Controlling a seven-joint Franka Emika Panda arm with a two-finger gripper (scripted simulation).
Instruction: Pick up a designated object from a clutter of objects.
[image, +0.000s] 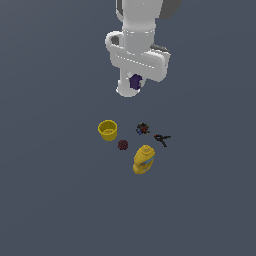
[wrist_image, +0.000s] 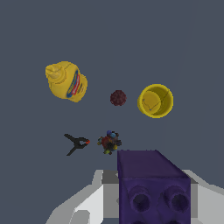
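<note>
The gripper (image: 134, 86) is clamped on the purple block (image: 135, 81), held in the air well above the yellow cup (image: 108, 130). On the surface (image: 50, 190) near the cup lie the dark red ball (image: 123, 145), yellow bottle (image: 143, 159), black-red bit (image: 143, 129) and black pronged item (image: 162, 138).

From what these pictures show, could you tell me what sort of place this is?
Most likely a bare simulated test scene, not a real room: a flat, featureless grey-blue floor, a few small items such as a yellow cup and a yellow bottle, and the end effector holding a purple block above them.
</note>
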